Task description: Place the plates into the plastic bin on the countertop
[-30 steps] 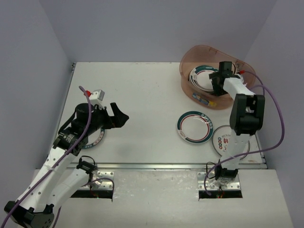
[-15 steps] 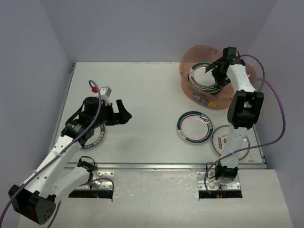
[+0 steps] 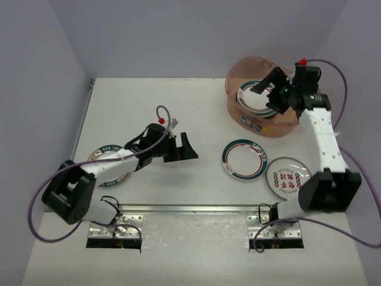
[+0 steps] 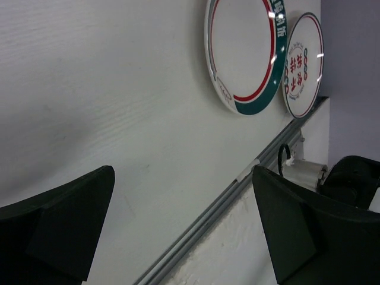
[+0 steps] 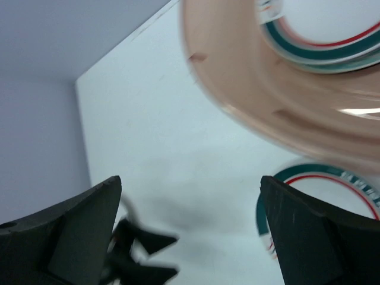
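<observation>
**A:** What sits at the left of the countertop (image 3: pixel 178 107)?

**B:** At about 8 o'clock there is a dark-rimmed plate (image 3: pixel 102 156) with pale lettering on its rim. It lies flat and is partly hidden under the left arm.

**A:** And the left gripper (image 3: pixel 186 150)?

**B:** It is near the middle of the table, a little toward 7 o'clock, low over bare white surface. Its jaws are spread wide, and the wrist view shows nothing held in the gap.

**A:** Moving rightward?

**B:** At about 4 o'clock a teal-and-red rimmed plate (image 3: pixel 244 159) lies flat. Just beside it, toward 4 o'clock, is a red-lettered plate (image 3: pixel 288 177). Their rims are close, but I cannot tell whether they touch. Both lie near the metal strip (image 3: pixel 202 208) along the 6 o'clock edge.

**A:** The plastic bin (image 3: pixel 253 124)?

**B:** It stands upright at about 1 o'clock, toward the far right corner. Inside it is a stack of plates (image 3: pixel 253 100), the top one white with a teal-and-red rim. I cannot tell how many lie beneath it.

**A:** The right gripper (image 3: pixel 271 90)?

**B:** It hangs above the bin's opening, over the stacked plates. Its jaws are fully apart and hold nothing.
</observation>
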